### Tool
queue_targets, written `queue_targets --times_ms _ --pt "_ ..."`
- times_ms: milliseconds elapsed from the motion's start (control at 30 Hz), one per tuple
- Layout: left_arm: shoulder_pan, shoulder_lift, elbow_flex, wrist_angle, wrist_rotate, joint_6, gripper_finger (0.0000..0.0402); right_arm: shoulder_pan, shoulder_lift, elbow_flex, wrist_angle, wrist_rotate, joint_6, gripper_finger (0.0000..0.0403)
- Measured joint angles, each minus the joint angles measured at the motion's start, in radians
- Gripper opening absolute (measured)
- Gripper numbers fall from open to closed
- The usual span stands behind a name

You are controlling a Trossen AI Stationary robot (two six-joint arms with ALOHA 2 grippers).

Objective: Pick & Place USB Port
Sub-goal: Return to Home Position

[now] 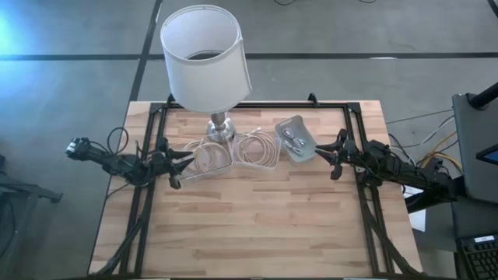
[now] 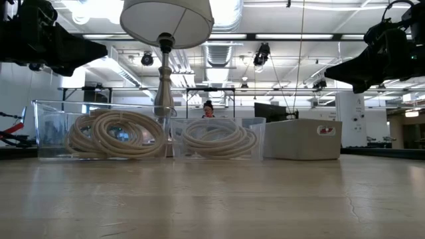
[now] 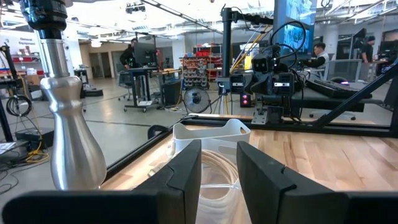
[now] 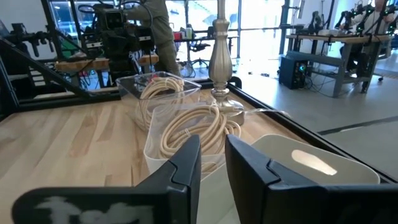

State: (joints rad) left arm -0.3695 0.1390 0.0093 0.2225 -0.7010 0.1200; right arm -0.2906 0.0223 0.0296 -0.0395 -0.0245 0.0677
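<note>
Left claw (image 1: 185, 163) hovering at table's (image 1: 257, 225) 10 o'clock, fingers slightly apart, empty. Right claw (image 1: 327, 155) hovering at 2 o'clock, likewise apart. USB cables (image 1: 291, 140) lying inside gray bin (image 1: 306, 148), 1 o'clock.

Two matte-black jointed arms, left arm (image 1: 117, 164) and right arm (image 1: 397, 169), trail thin looped black cables (image 1: 117, 140) and end in the left end effector (image 1: 185, 163) and right end effector (image 1: 323, 155), with flat blocky dark fingers (image 3: 186, 180) and a blurred white marking (image 4: 50, 208) on the right wrist.
</note>
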Motion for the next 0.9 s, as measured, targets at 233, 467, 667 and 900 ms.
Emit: queue_targets --times_ms 233,467,667,900 --pt "0.000 0.000 0.000 0.000 0.000 0.000 0.0106 0.000 0.000 0.000 0.000 0.000 0.001 0.0081" --pt "0.001 0.000 0.000 0.000 -0.001 0.000 0.0106 0.000 0.000 0.000 0.000 0.000 0.000 0.0090" --pt "0.001 0.000 0.000 0.000 -0.006 0.000 0.0106 0.000 0.000 0.000 0.000 0.000 0.000 0.0087" --pt "0.001 0.000 0.000 0.000 -0.005 0.000 0.0106 0.000 0.000 0.000 0.000 0.000 0.000 0.0073"
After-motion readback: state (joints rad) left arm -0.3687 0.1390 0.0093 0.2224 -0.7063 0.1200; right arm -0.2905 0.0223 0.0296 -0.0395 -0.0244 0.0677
